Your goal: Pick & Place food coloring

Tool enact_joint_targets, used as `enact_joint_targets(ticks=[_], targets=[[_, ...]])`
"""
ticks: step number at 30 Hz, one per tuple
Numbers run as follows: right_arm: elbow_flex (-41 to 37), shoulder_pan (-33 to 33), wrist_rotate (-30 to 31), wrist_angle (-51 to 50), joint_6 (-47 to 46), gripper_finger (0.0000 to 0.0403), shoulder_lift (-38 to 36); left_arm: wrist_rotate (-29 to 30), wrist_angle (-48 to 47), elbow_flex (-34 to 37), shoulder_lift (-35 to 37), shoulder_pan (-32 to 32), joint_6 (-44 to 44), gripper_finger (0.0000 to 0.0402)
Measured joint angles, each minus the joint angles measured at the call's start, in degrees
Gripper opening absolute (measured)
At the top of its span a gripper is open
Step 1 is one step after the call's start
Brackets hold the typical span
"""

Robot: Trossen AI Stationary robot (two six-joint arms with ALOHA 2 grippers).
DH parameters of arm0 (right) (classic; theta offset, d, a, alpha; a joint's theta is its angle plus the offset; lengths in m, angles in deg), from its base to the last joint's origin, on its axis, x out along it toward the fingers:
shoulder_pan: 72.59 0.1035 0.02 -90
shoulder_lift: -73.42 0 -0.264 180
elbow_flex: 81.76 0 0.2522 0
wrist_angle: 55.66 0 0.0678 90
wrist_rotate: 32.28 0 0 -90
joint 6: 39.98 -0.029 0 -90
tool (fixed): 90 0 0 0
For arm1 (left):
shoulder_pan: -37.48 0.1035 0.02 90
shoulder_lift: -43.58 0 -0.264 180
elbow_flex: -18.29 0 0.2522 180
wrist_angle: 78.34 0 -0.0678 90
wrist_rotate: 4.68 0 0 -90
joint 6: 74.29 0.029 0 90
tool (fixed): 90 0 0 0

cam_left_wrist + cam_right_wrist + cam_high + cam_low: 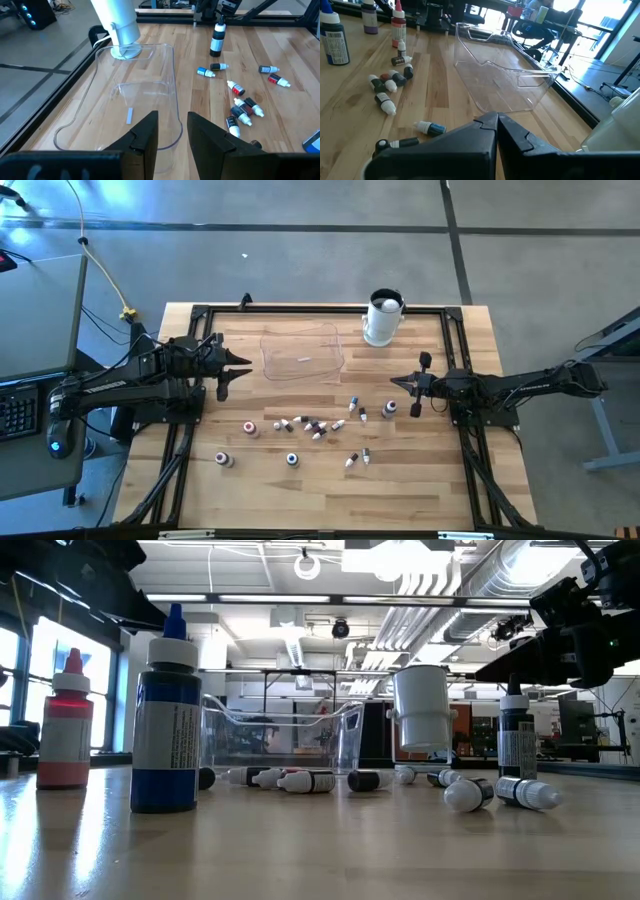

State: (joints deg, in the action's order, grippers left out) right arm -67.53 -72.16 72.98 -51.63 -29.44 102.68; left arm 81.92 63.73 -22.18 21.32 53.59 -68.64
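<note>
- Nothing placed yet: clear bin (302, 353) empty, food coloring bottles (315, 426) all scattered on table (420, 490).
- Left gripper (171, 131) parted, empty, by bin.
- Right gripper (496, 125) closed, empty.

blue bottle (313, 142) cut by wrist view's edge, white container (620, 127) cropped, labels unreadable

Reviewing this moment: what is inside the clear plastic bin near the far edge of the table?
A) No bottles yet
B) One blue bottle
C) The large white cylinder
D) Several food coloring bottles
A: in the high view the clear bin holds no bottles, while the food coloring bottles all lie or stand on the wood in front of it, and the white cylinder stands outside beside its corner.
</note>
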Motion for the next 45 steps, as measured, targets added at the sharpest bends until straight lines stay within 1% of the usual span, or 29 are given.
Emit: enact_joint_targets(ticks=[33,37,41,45], targets=[[0.0,0.0,0.0,0.0,-0.01,0.0002,0.01,-0.02,0.83,-0.01,0.0,0.01,-0.15,0.0104],[-0.02,-0.01,0.01,0.01,-0.01,0.0002,-0.01,-0.83,3.99,0.01,0.0,-0.01,-4.67,0.0104],[0.0,0.0,-0.01,0.02,-0.01,0.0003,-0.01,0.43,8.74,0.01,0.0,-0.01,-6.49,0.0104],[0.0,-0.02,-0.01,0.01,0.0,0.0002,-0.01,-1.33,12.65,0.01,-0.01,0.01,-8.9,0.0104]])
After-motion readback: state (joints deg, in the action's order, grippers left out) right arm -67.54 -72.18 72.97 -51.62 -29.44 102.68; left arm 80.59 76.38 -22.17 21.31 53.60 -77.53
